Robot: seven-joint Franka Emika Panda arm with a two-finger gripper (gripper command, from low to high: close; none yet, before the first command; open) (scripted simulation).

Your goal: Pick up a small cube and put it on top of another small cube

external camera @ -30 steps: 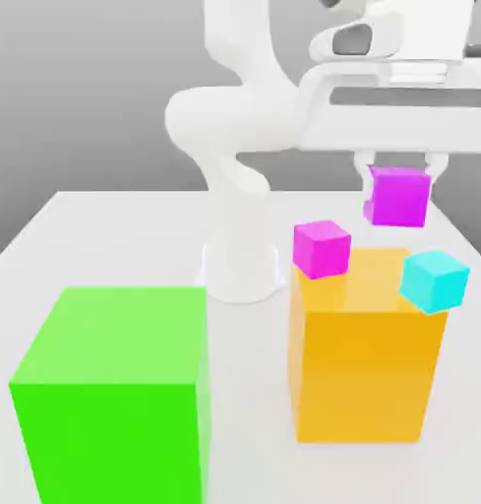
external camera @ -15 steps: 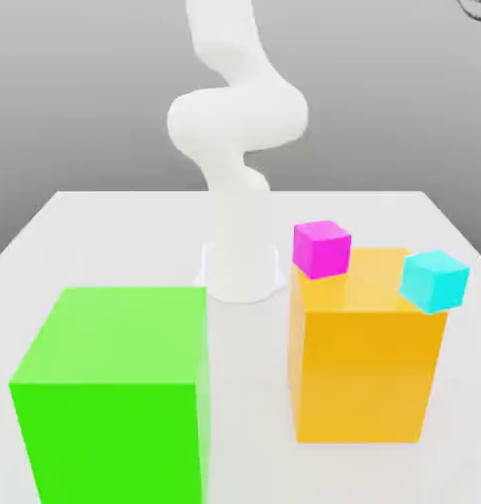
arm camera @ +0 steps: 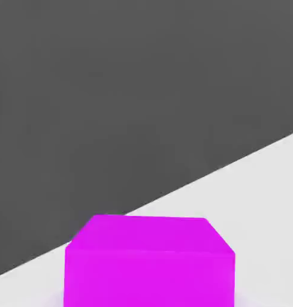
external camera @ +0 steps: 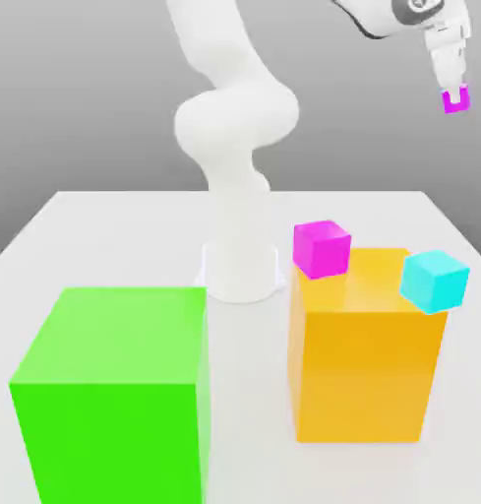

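Nearest in the exterior view, the big green block (external camera: 111, 394) stands on the white bench (external camera: 116, 236), far below the jaws and well off to their exterior-view left. The orange block (external camera: 362, 374) stands well in front of the jaws, and far down. On its top sit the hot pink cube (external camera: 321, 248), at the back corner on the exterior view's left, and the cyan cube (external camera: 434, 281), overhanging the opposite edge; both are well apart from the jaws. Behind them rises the white arm (external camera: 229, 118). High above, the jaws are pinching a small violet-purple cube (external camera: 456, 98), which hangs at their tips, clear of everything.

The hand view brings that violet-purple cube (arm camera: 150, 264) close, with pale bench surface and dark backdrop beyond it; the blocks appear in the exterior view.

A second ago the jaws held this cube low, just over the orange block's far side. They have since swung high and away, while the pink and cyan cubes have not moved.
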